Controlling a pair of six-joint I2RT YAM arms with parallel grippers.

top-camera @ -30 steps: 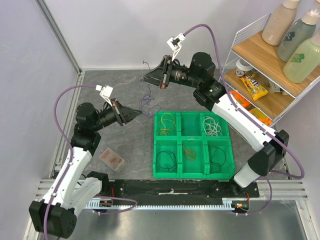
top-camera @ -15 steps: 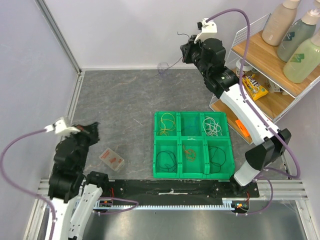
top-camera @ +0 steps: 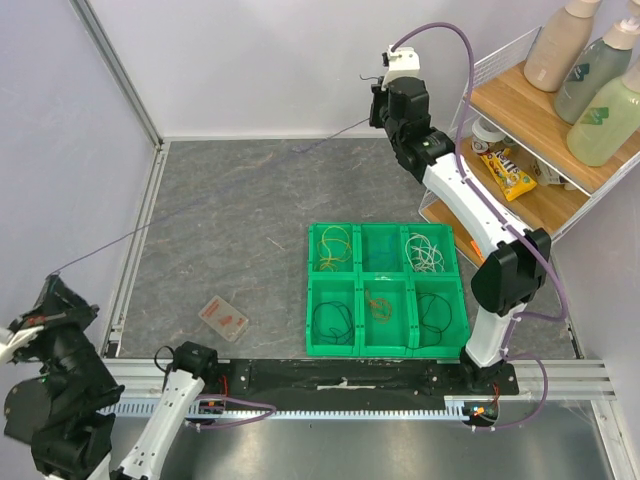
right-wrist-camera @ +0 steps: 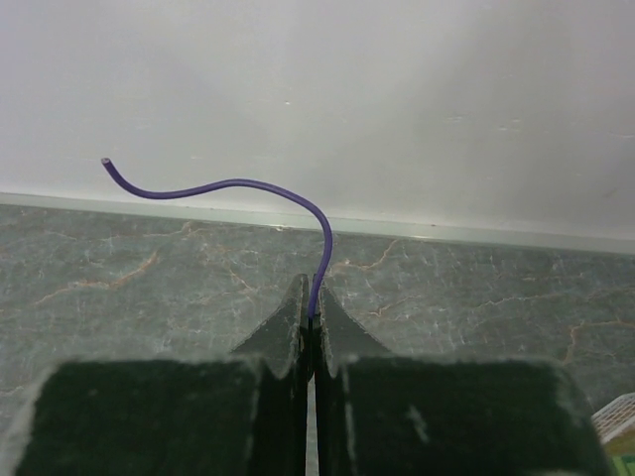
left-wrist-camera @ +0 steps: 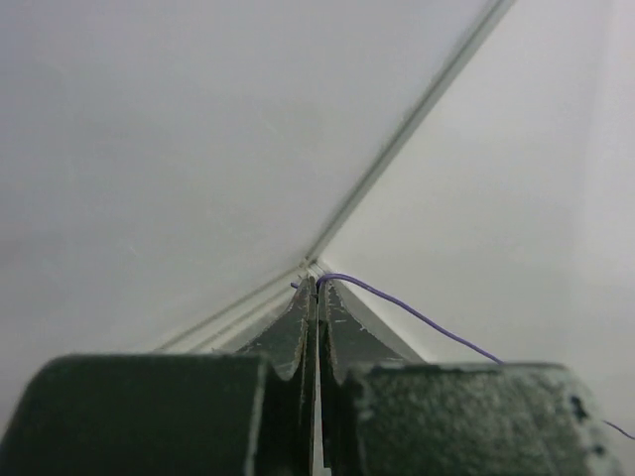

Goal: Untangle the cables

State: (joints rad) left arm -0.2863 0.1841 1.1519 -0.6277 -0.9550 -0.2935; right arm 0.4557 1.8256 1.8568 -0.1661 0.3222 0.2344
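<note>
Purple wire (right-wrist-camera: 248, 181): one thin strand, stretched nearly straight above the bench (top-camera: 240, 260), from back right to near left.
Left pincer (left-wrist-camera: 316, 283): pressed together on one end.
Right pincer (right-wrist-camera: 310, 288): pressed together on the other end, with a short curled tail poking out.
Green tray (top-camera: 309, 290): yellow, white, orange and dark loops lie in separate compartments.
Hard to see: from above the strand is faint.
Change: a second ago the wire hung bunched between arms held close; now the arms are far apart.

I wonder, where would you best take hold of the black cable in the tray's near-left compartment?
Probably from straight above, pinching a single strand of the black cable loop. It appears to lie flat in its compartment, and the green tray walls block any sideways approach.
</note>
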